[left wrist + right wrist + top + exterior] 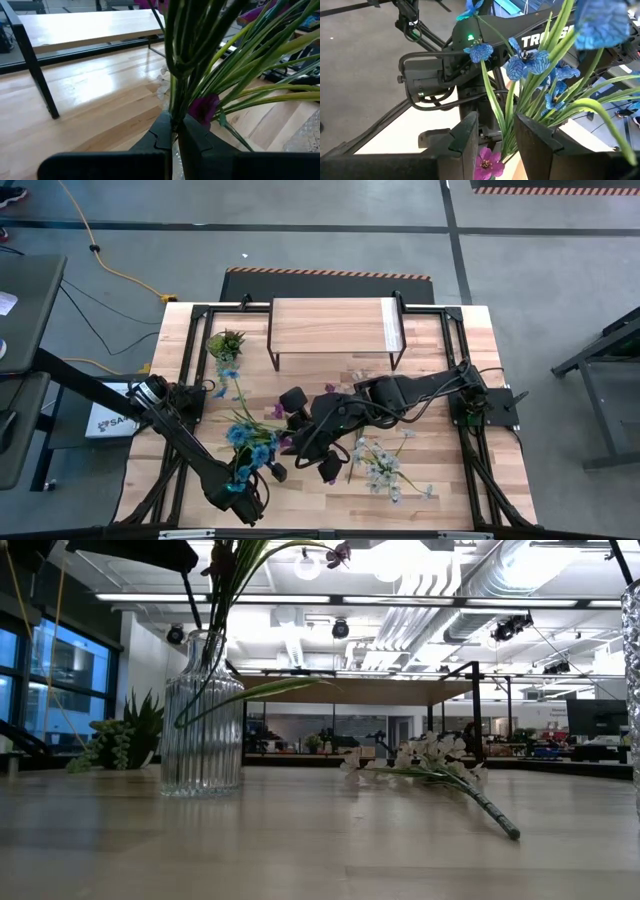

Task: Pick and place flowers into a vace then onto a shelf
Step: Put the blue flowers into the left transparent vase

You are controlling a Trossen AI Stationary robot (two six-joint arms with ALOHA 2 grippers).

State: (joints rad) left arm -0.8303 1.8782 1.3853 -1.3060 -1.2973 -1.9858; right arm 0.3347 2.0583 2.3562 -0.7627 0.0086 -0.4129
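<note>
Blue/purple flowers [250, 435] upright in ribbed glass vase [201, 720] – white spray [430, 762] flat on tabletop.

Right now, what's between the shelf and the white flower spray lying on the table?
The right arm lies across that stretch, between the shelf and the white flower spray. The high view shows this.

A small potted plant [226, 343] sits near the table's [430, 370] far left corner, a yellow cable [110, 268] trailing across the floor.
</note>
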